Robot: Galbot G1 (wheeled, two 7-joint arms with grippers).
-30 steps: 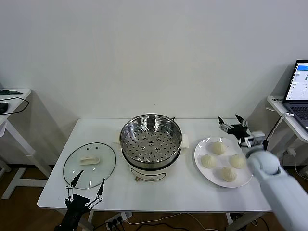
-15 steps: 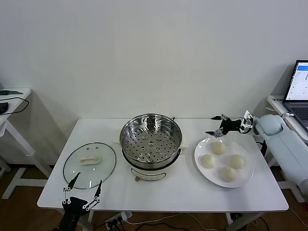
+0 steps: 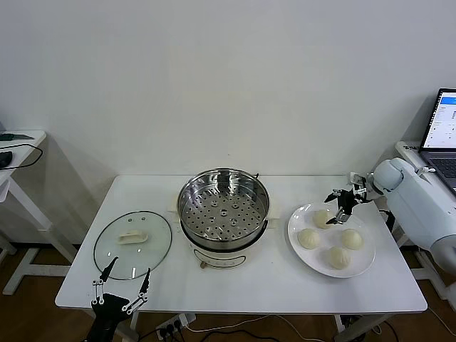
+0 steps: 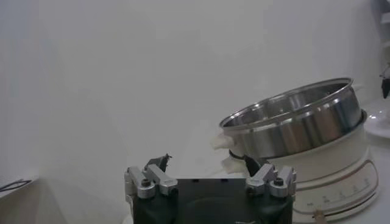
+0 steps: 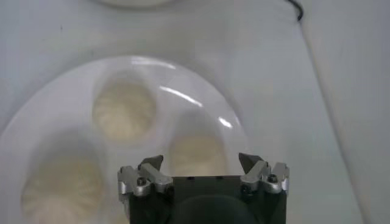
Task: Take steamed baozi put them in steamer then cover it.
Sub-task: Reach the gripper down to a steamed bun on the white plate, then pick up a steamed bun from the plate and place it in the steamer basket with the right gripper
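The shiny steamer [image 3: 223, 210] stands open at the table's middle, its perforated tray bare. Several white baozi lie on a white plate [image 3: 295, 223] to its right. My right gripper [image 3: 340, 206] hangs open just above the plate's back baozi [image 3: 321, 219]. In the right wrist view one baozi [image 5: 195, 153] lies below and between the spread jaws of the right gripper [image 5: 200, 161], touching neither. The glass cover [image 3: 133, 244] lies flat on the table's left part. My left gripper [image 3: 121, 285] waits open, raised at the front left edge; the left wrist view has it [image 4: 206, 161] facing the steamer [image 4: 292, 122].
A laptop [image 3: 444, 132] sits on a side table at the far right, close behind my right arm. Another small table [image 3: 14, 147] stands at the far left. The steamer's white base [image 3: 221, 258] has its dial facing the front edge.
My right gripper has swung from pointing level over the plate's back rim to pointing down over the back baozi. The left gripper has hardly moved.
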